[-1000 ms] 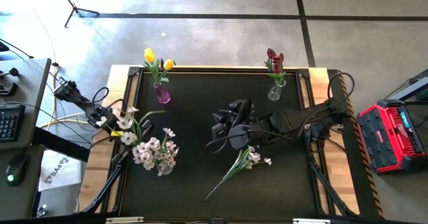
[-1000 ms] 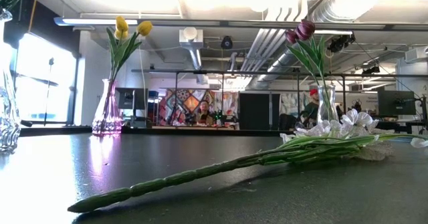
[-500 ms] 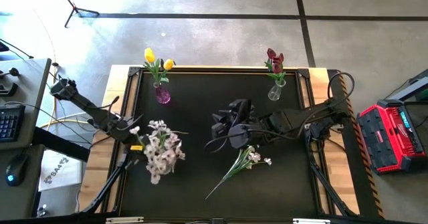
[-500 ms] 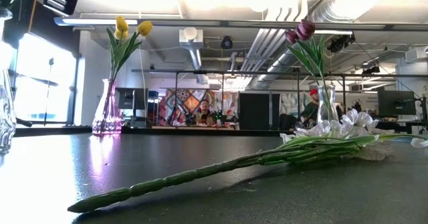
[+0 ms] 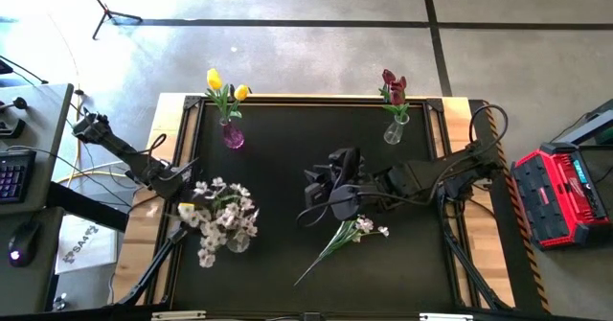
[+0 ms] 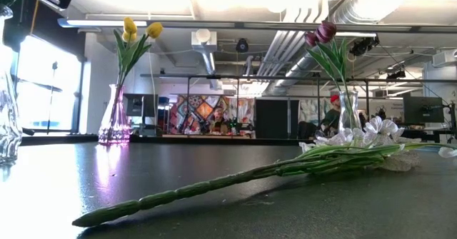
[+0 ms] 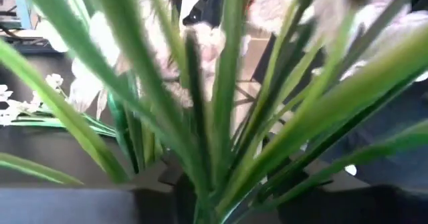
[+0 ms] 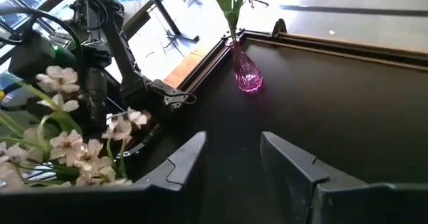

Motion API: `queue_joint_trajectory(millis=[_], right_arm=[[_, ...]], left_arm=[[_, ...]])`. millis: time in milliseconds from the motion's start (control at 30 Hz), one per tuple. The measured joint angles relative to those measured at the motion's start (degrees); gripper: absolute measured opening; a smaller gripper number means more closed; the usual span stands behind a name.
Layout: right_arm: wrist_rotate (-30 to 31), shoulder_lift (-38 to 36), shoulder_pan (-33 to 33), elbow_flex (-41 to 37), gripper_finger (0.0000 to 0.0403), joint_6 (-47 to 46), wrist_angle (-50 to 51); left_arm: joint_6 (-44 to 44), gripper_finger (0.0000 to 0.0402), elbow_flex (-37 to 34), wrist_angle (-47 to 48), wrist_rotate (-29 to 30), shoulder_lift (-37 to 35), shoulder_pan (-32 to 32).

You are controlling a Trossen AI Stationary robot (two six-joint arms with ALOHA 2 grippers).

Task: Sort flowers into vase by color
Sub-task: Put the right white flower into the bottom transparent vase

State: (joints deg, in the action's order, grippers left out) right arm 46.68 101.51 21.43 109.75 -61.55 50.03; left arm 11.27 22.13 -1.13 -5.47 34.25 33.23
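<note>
Green ribbed stem (image 6: 214, 185) — flat on the table, white-pinkish blossoms (image 6: 371, 133) at its tip.

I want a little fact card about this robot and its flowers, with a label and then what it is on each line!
Yellow tulips: standing in the pink glass vase at the table's far left.
Dark red tulips: standing in the clear glass vase at the far right.
White-pink blossom bunch: in a vase at the table's left, with the left gripper right beside it.
Loose white blossom spray: lying flat on the black table.
Right gripper: fingers open, empty, near the loose spray.
</note>
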Motion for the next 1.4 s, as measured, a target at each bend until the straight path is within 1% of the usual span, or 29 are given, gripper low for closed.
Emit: queue_joint_trajectory(millis=[67, 233, 400, 533, 633, 767, 867, 967, 1067, 1300, 1400], right_arm=[[-0.37, 0.0, 0.01, 0.0, 0.0129, -1.61, 0.49], [-3.43, 0.11, -0.04, 0.0, 0.0129, -5.94, 2.53], [-5.81, 0.63, -0.04, 0.0, 0.0129, -7.81, 3.59], [-6.98, 0.94, -0.04, 0.0, 0.0129, -8.1, 3.73], [-8.5, 0.94, -0.04, 0.0, 0.0129, -8.15, 3.77], [-12.13, 0.94, -0.02, 0.0, 0.0129, -10.87, 4.29], [-15.89, 0.95, 0.0, 0.0, 0.0129, -15.18, 6.29], [-17.26, 1.48, 0.02, 0.02, 0.0129, -19.62, 9.12], [-18.51, 2.15, 0.07, 0.02, 0.0129, -22.19, 10.55], [-21.83, 5.08, 0.15, 0.02, 0.0129, -24.24, 9.9], [-24.41, 6.56, 0.5, 0.02, 0.0129, -26.3, 10.02]], left_arm=[[0.26, 0.0159, 0.0, 0.01, -0.01, -0.69, 0.0], [2.19, 0.0197, 0.02, 0.34, -0.21, -3.12, 0.0], [3.99, 0.0223, 0.81, 4.97, -0.42, -4.97, 0.0], [6.16, 0.0233, 2.66, 9.39, -0.51, -5.48, 0.0], [10.0, 0.0236, 3.1, 10.39, -0.55, -5.72, -0.02], [16.32, 0.0237, 3.1, 10.67, -0.6, -5.67, -0.02], [18.93, 0.0237, 3.1, 10.8, -0.96, -5.76, -0.02], [20.39, 0.0237, 3.1, 10.87, -1.06, -6.29, -0.02], [21.71, 0.0239, 3.1, 10.82, -1.65, -7.21, -0.04], [22.59, 0.0279, 3.1, 11.17, -2.06, -9.62, -0.04], [22.05, 0.0286, 3.71, 14.65, -2.5, -11.23, -0.04]])
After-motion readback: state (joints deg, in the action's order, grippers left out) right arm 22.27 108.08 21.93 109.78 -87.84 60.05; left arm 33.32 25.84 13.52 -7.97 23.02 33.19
